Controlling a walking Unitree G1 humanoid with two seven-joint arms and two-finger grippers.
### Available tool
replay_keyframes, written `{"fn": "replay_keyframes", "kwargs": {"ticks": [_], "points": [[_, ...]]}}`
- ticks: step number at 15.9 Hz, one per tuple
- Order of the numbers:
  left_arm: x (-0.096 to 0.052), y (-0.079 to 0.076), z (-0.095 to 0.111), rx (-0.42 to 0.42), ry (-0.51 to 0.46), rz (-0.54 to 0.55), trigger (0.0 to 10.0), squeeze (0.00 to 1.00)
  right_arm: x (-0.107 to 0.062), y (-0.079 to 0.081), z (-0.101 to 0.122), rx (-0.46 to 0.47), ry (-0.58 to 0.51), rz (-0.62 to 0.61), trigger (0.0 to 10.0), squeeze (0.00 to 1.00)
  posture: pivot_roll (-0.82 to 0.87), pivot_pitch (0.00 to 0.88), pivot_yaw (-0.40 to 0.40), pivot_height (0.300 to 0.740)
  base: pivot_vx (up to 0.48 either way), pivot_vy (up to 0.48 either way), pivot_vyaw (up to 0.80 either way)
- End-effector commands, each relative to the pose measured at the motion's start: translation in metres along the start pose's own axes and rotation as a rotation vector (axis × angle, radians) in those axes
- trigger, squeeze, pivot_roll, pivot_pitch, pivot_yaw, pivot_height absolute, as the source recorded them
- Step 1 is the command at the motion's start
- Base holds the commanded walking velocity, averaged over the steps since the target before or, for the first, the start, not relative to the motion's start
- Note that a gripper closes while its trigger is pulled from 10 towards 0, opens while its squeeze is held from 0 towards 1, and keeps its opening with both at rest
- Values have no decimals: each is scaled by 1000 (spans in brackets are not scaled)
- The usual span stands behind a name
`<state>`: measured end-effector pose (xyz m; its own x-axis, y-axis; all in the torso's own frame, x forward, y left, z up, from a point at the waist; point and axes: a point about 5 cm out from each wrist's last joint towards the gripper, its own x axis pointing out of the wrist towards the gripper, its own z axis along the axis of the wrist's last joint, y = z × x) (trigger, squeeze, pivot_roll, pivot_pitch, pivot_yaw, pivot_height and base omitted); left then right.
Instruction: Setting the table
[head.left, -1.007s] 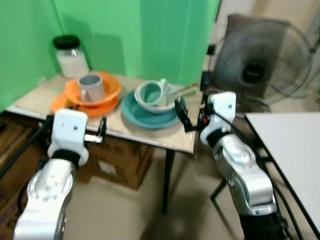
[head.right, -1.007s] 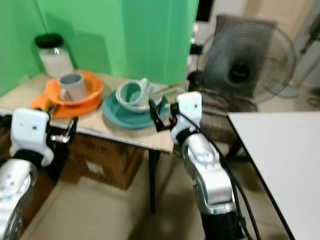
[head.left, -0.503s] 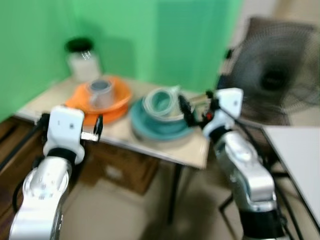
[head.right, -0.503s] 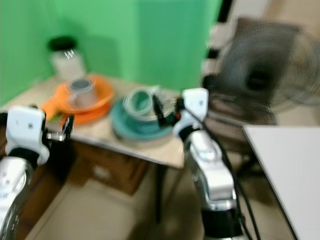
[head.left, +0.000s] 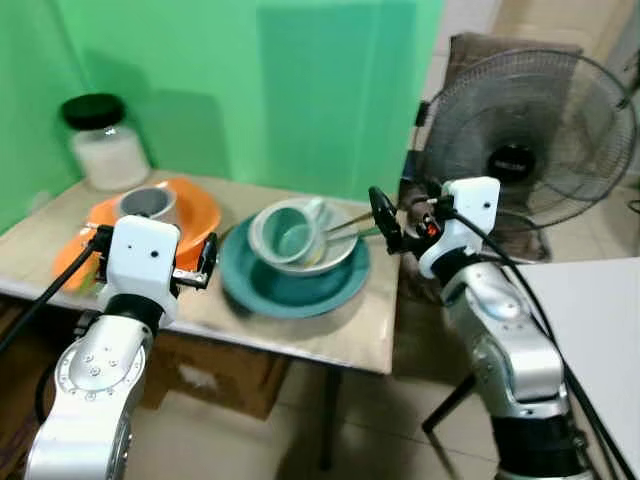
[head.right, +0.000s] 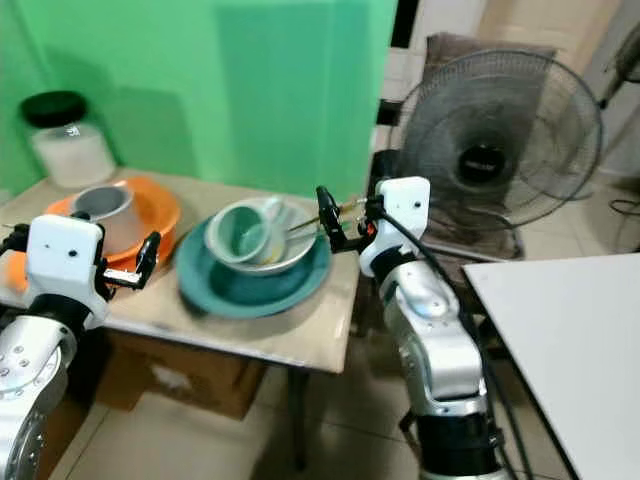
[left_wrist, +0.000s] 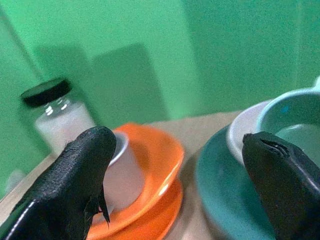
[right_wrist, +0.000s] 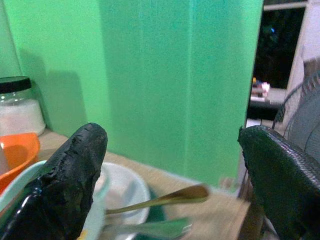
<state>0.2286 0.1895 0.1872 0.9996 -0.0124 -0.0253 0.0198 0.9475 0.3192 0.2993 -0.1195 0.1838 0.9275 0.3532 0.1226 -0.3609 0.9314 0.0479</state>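
Observation:
A teal plate (head.left: 300, 290) on the beige table (head.left: 350, 335) carries a white bowl (head.left: 335, 255) with a teal cup (head.left: 285, 232) and a gold spoon (head.left: 350, 222) in it. To its left, an orange bowl (head.left: 200, 210) on an orange plate (head.left: 72, 268) holds a grey cup (head.left: 148, 204). My left gripper (left_wrist: 185, 170) is open above the table's front edge, between the two sets. At the table's right edge my right gripper (right_wrist: 175, 180) is open, its fingers (head.left: 385, 215) just beside the spoon handles. Both are empty.
A glass jar (head.left: 100, 145) with a black lid stands at the back left, against a green backdrop. A large fan (head.left: 520, 140) stands behind the right arm. A white table (head.left: 600, 320) is at the right, and a cardboard box (head.left: 215, 375) lies under the beige table.
The camera has shifted and the table now looks nearer and sharper. My right gripper now sits level with the spoon handles. Both grippers remain open and empty.

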Motion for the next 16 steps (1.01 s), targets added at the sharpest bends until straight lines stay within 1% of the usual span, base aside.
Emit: {"fn": "replay_keyframes", "kwargs": {"ticks": [1,2,3,4,6,8,10,11,12,13,15,16], "points": [[-3,-4,4,-6,-17,-18,10000,0,1,-6,7,-19,-30,33,10000,0,6,0,-4,740,0,0,0],[-4,-5,4,4,-17,-33,10000,0,3,-8,11,-27,-39,78,10000,0,7,0,-7,740,0,0,0],[-7,-4,2,18,-5,-49,10000,0,8,-9,17,-59,-45,164,10000,0,10,0,-9,740,0,0,0],[-10,0,0,21,5,-53,10000,0,13,-9,22,-95,-50,240,10000,1000,7,0,-8,740,0,0,0],[-15,7,-3,35,12,-91,10000,0,23,-11,29,-140,-45,335,10000,1000,8,0,-13,740,0,0,0],[-15,16,-4,62,17,-144,10000,0,40,-12,36,-250,-33,433,10000,1000,9,0,-17,740,0,0,0],[-15,21,-3,96,12,-179,10000,0,53,-12,40,-281,-26,455,10000,1000,17,0,-24,740,0,0,0],[-14,21,-2,101,12,-181,10000,0,55,-13,41,-271,-31,438,10000,1000,25,0,-35,740,0,0,0],[-12,20,0,98,3,-167,10000,0,55,-14,41,-241,-35,388,10000,1000,28,0,-40,740,0,0,0],[-6,15,2,94,-11,-139,10000,0,49,-18,31,-129,-18,236,10000,1000,27,0,-40,740,0,0,0],[3,5,4,39,-24,-106,10000,0,29,-19,13,-16,-8,113,10000,0,9,0,-19,740,0,0,0],[6,3,5,30,-28,-107,10000,0,23,-19,9,-5,-6,93,10000,0,1,0,-10,740,0,0,0]]}}
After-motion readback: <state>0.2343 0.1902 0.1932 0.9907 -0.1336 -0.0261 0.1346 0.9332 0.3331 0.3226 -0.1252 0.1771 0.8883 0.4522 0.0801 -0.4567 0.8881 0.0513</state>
